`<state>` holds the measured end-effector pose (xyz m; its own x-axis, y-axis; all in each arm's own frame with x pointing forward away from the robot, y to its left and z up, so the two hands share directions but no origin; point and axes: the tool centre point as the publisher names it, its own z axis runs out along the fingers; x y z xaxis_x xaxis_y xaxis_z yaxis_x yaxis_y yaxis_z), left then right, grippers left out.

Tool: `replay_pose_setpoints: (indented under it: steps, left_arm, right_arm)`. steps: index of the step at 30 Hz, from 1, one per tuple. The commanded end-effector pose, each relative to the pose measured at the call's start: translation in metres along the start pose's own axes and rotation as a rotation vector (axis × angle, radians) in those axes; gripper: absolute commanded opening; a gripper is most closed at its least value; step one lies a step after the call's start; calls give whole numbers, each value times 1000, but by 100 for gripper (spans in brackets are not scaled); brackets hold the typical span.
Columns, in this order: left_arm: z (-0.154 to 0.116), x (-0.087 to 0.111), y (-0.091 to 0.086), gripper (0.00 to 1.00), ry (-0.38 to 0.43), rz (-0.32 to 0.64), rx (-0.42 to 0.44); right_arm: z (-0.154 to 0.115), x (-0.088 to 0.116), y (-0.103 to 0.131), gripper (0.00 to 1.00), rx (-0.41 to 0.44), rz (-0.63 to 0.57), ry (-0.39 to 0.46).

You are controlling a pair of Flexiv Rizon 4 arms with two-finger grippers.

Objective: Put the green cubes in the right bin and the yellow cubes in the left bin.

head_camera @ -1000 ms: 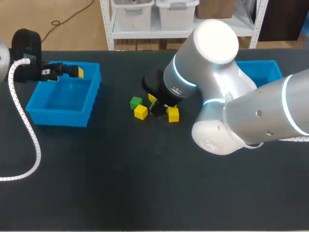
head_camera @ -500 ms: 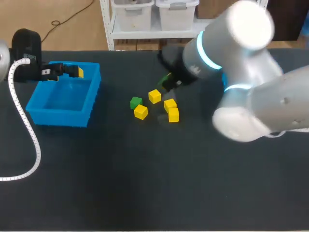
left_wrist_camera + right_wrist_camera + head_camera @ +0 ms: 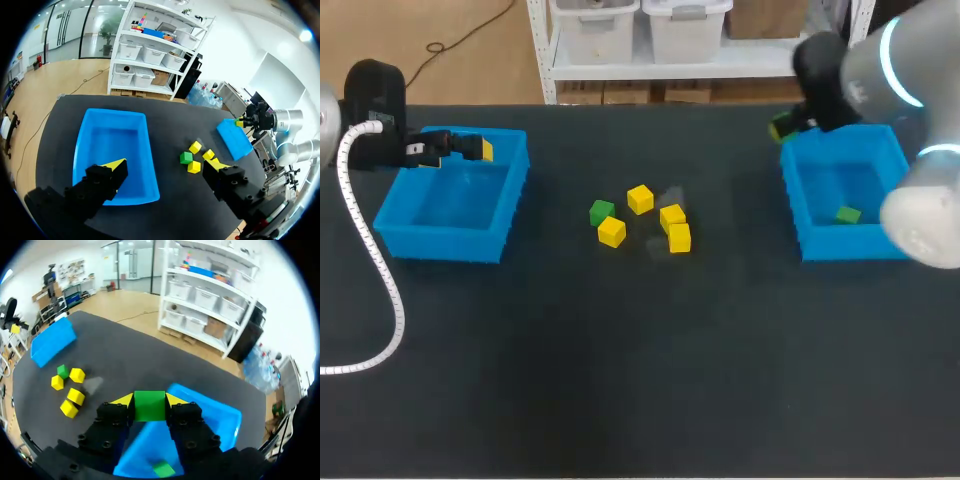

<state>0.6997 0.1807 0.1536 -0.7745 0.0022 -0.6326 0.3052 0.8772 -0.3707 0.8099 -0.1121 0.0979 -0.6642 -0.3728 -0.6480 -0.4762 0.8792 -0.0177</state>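
My right gripper (image 3: 784,127) is shut on a green cube (image 3: 150,406) and hangs over the far left corner of the right bin (image 3: 800,215). Another green cube (image 3: 848,214) lies inside that bin (image 3: 215,415). At the table's middle sit one green cube (image 3: 602,212) and several yellow cubes (image 3: 672,215) close together. My left gripper (image 3: 470,148) stands open over the far edge of the left bin (image 3: 420,245), with nothing between its fingers. In the left wrist view that bin (image 3: 100,130) holds nothing.
Both blue bins stand at the far side of the black table, one at each end. The cube cluster (image 3: 195,147) lies between them. The near half of the table holds only the left arm's white cable (image 3: 380,280).
My right arm has lifted a green cube out of the cluster and carried it right and away to the right bin. The left arm has not moved.
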Motion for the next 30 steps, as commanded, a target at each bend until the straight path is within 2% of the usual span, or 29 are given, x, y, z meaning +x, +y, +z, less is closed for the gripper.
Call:
replay_pose_setpoints:
  steps: [1,5,11,12,13,17,22,25,30]
  left_arm:
    - [1,1,3,100,-8,3,15]
    - [1,1,3,100,-8,3,15]
    - [1,1,3,100,-8,3,15]
    - [1,1,3,100,-8,3,15]
    - [1,1,3,100,-8,3,15]
    - [1,1,3,100,-8,3,15]
    - [1,1,3,100,-8,3,15]
    - [1,1,3,100,-8,3,15]
    - [1,1,3,100,-8,3,15]
  right_arm:
    - [-26,23,-13,0,229,35,-46]
    - [-23,41,-28,0,252,68,-10]
    - [-12,57,-33,0,277,82,53]
    - [-11,58,-33,31,274,81,63]
    - [-10,58,-33,100,272,71,65]
    - [-13,47,-24,100,248,66,41]
    - [-22,12,8,100,205,0,-32]
    - [-22,-7,40,100,139,-60,-74]
    - [-12,-25,116,100,0,-224,-106]
